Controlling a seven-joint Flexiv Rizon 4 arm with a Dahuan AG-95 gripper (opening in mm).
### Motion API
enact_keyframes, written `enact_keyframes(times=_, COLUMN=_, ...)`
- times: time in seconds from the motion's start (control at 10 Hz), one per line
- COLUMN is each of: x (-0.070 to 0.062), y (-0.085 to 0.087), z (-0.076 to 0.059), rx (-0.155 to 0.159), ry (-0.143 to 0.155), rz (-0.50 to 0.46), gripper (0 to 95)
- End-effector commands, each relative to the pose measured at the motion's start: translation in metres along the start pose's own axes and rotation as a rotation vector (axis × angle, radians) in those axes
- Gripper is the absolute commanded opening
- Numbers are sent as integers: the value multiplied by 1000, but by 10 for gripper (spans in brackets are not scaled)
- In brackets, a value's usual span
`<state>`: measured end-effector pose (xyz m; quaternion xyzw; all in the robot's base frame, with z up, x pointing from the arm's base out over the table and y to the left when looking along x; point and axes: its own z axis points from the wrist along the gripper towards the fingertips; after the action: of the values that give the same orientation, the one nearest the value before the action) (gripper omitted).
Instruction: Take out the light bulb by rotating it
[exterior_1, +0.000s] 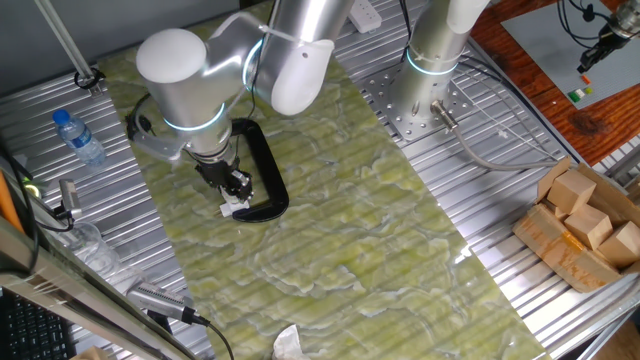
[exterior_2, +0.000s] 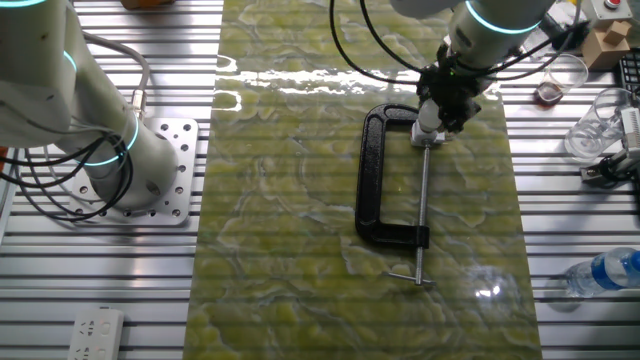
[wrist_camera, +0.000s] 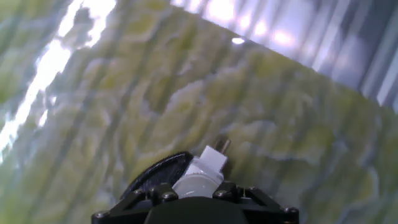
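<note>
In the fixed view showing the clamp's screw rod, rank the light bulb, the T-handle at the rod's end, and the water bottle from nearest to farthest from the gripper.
1. light bulb: right at the gripper, by the clamp's upper jaw.
2. T-handle: at the rod's lower end, toward the camera.
3. water bottle: standing at the right edge, off the mat.

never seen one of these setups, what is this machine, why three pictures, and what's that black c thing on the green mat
It is a silver robot arm with a two-finger hand at a metal table. Two pictures come from fixed cameras on different sides; the third looks along the hand's fingers. On the green marbled mat lies a black C-shaped clamp with a thin screw rod. The clamp grips a white socket piece. The hand is down over the small white light bulb in that socket and seems closed around it, though the fingertips are hidden. A water bottle stands off the mat.
</note>
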<state>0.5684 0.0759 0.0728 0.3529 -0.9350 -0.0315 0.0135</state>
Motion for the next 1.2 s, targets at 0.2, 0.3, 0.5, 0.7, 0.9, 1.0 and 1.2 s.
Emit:
enact_keyframes(times=0.2, x=-1, y=0, z=-2, rx=-10, ry=22, rz=-472, gripper=0)
enact_keyframes(times=0.3, x=-1, y=0, z=-2, rx=-15, ry=22, rz=-494, gripper=0)
enact_keyframes(times=0.5, x=-1, y=0, z=-3, rx=-10, ry=26, rz=-537, gripper=0)
enact_keyframes(times=0.7, x=-1, y=0, z=-3, rx=-10, ry=27, rz=-578, gripper=0)
enact_keyframes(times=0.9, x=-1, y=0, z=-3, rx=-13, ry=25, rz=-625, gripper=0)
enact_keyframes(times=1.0, x=-1, y=0, z=-4, rx=-13, ry=26, rz=-644, gripper=0)
enact_keyframes(times=1.2, x=-1, y=1, z=-7, rx=-6, ry=40, rz=-674, gripper=0)
